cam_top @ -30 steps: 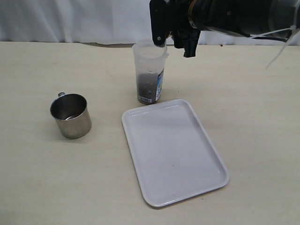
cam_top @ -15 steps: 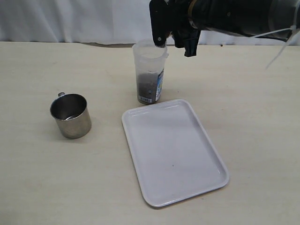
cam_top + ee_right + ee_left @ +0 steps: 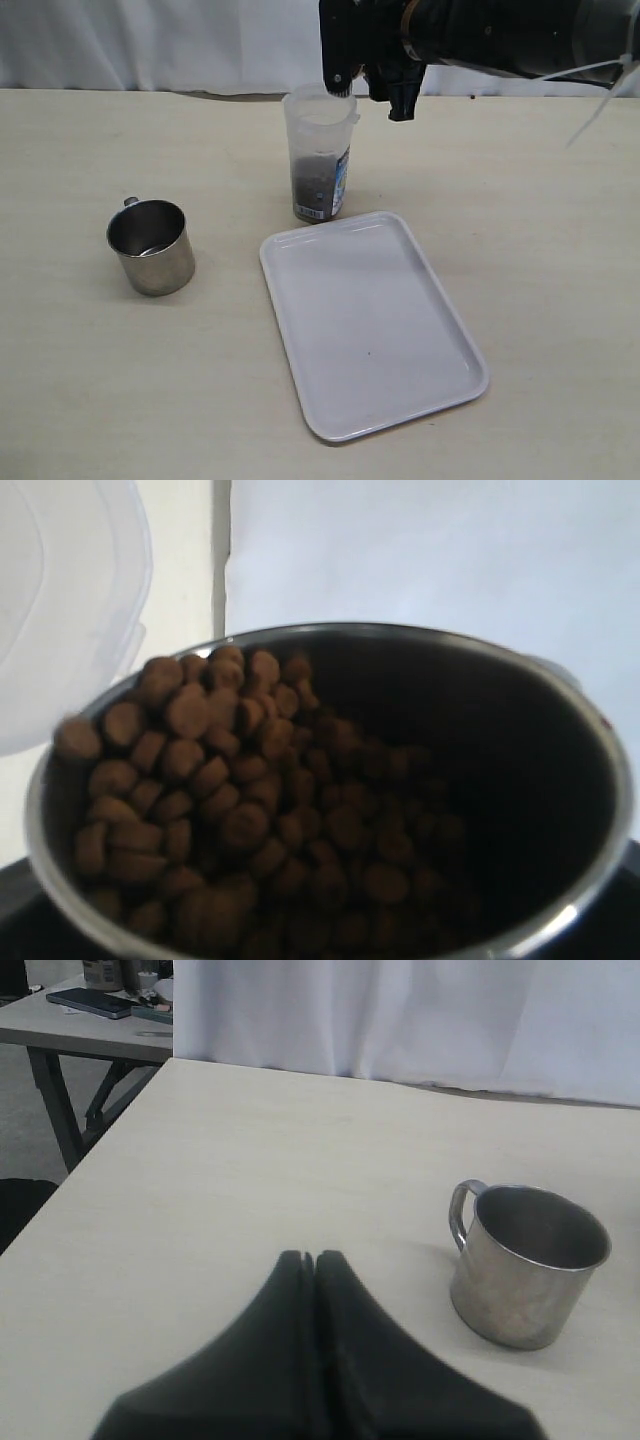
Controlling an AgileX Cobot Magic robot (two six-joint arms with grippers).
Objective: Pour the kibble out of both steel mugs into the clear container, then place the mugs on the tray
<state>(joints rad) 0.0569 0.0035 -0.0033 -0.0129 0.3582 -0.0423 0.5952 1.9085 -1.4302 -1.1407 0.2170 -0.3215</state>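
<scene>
Up front, the white tray [image 3: 370, 320] lies flat on the beige table [image 3: 540, 250], nothing on it. Left of it, and well apart, one steel mug [image 3: 152, 247] stands upright, its handle turned to the far side. The left gripper [image 3: 313, 1260] is clenched, fingertips pressed together on nothing, and it hovers short of that mug without touching it. Just behind the tray's far edge stands the clear container [image 3: 320, 160], upright, label facing the tray, with a dark column of kibble [image 3: 315, 185] filling its lower half. Over its rim hangs the right gripper [image 3: 368, 92], grasping the second steel mug [image 3: 560, 810]. The wrist camera looks straight into that mug: it is tipped, and its brown pellets [image 3: 230, 790] are heaped against the lip on the side next to the container's rim.
</scene>
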